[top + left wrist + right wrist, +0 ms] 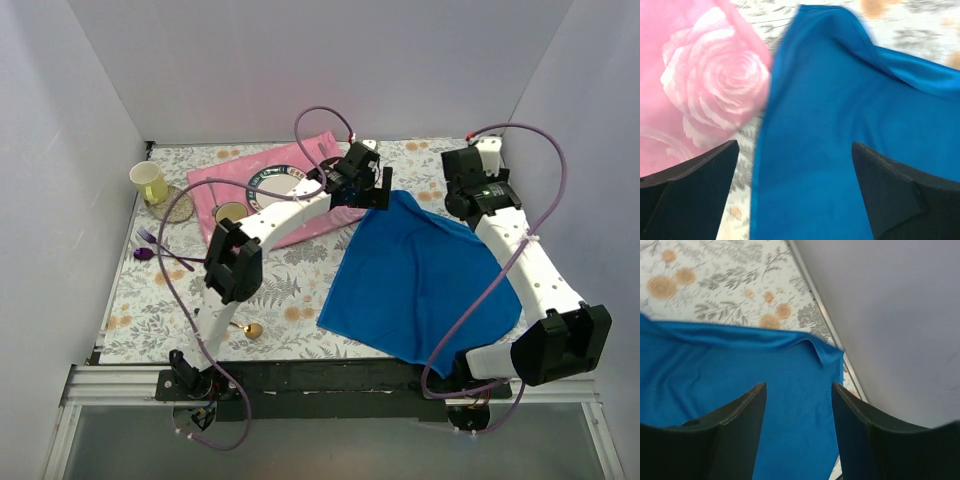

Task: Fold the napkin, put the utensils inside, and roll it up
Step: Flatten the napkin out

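White walls box in a floral worktop [300, 290], where the overhead view shows the whole blue napkin [420, 280] lying open right of centre, its far corner just beside the pink placemat [215, 185]. That view alone shows the gold spoon [250, 330], well apart at the near edge. The wrist views reveal the fingers up close: the left hand [795, 150] is spread above the napkin's edge and the right hand [799, 387] above its curled corner by the wall, neither pinching anything.

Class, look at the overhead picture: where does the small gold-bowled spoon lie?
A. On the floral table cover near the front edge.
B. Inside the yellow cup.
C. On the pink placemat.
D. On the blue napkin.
A: the spoon lies on the floral table cover, left of the napkin and not touching it.
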`<state>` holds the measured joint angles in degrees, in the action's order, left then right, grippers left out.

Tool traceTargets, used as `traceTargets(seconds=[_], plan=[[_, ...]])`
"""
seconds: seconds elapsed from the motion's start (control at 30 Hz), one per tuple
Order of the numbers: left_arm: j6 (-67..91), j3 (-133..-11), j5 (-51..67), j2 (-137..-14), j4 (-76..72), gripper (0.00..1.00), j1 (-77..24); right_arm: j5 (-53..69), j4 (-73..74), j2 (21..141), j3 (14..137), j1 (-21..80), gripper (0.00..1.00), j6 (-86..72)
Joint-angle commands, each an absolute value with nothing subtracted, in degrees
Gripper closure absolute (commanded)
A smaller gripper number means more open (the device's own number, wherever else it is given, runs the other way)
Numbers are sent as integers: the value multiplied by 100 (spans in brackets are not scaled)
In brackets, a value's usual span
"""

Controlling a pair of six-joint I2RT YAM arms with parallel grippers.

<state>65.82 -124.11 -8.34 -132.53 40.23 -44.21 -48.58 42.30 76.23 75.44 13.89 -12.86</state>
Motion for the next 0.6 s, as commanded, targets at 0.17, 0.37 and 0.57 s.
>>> traceTargets(seconds=[0.17, 0.37, 0.57], plan=[[7030, -9345, 1194, -10714, 2602, 26, -4579, -3026, 3974, 7321, 6383, 1775, 37, -2274], [7110, -8640, 1424, -10846, 2391, 42, -4781, -1925, 3147, 8137, 6029, 1416, 49, -2742], [7216, -8061, 1266, -10811, 2136, 44, -4922, -1943, 2883, 9227, 6301, 1081, 58, -2866]])
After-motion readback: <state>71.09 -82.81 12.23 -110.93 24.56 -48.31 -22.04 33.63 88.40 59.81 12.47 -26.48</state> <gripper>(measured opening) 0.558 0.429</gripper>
